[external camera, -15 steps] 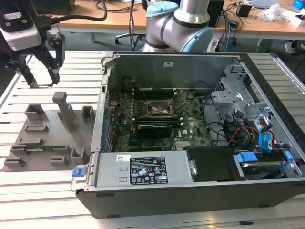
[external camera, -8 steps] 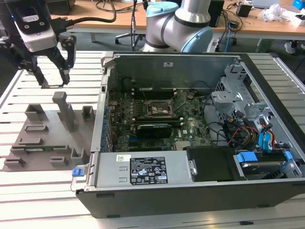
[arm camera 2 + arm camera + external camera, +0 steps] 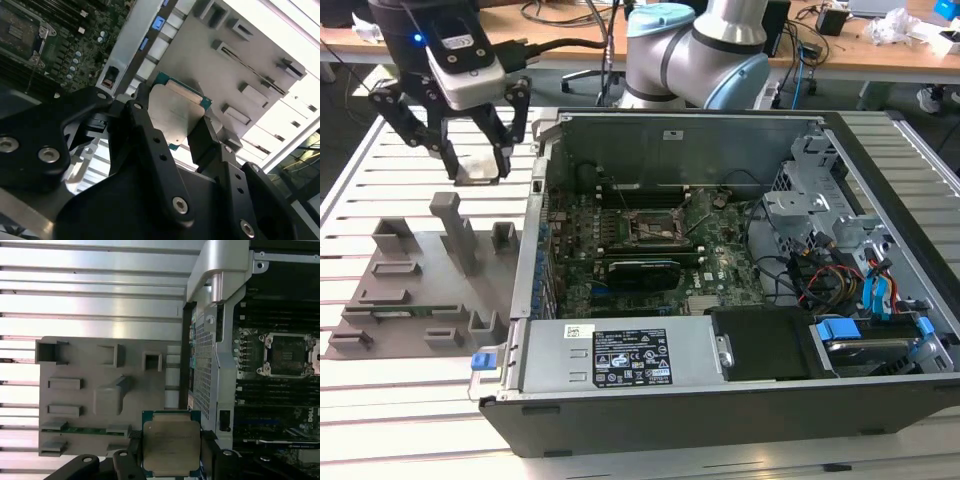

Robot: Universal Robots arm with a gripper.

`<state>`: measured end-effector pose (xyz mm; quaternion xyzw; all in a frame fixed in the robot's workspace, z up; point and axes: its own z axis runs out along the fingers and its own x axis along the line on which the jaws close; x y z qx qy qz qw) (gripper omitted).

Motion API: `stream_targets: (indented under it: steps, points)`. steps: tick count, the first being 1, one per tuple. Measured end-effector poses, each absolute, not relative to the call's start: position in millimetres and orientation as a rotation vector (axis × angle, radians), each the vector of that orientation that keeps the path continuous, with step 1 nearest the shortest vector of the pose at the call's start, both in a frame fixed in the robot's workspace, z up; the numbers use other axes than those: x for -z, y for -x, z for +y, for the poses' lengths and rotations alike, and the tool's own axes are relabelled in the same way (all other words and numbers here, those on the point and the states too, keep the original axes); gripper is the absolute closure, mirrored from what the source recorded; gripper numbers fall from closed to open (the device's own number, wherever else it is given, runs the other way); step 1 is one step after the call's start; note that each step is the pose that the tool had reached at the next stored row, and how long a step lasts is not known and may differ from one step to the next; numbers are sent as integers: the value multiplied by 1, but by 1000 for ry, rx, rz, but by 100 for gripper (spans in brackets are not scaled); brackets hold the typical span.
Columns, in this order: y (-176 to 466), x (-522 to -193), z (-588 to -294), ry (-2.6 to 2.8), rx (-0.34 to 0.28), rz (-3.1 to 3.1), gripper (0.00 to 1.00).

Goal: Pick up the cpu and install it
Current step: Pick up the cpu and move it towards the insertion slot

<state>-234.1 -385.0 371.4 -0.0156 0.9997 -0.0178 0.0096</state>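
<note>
Two-fingered, pinching the cpu (image 3: 171,440) flat by opposite edges in the gripper (image 3: 171,454), hovering above the tray (image 3: 85,362) just outside the case (image 3: 206,365) wall, with the socket (image 3: 286,356) lying well apart beyond it.

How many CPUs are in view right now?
1: the cpu, clamped in the gripper beside the open computer case, near the grey fixture tray. The motherboard socket looks empty; more could be hidden.

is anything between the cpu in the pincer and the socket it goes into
Yes: the case's side wall stands between the cpu, held in the pincer outside the case, and the socket. Nothing visible lies on the socket.
</note>
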Motion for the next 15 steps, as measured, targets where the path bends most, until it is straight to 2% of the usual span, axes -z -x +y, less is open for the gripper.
stream_targets:
  steps: [15]
  points:
    - [192, -368, -385, 49, 56, 3125, 45]
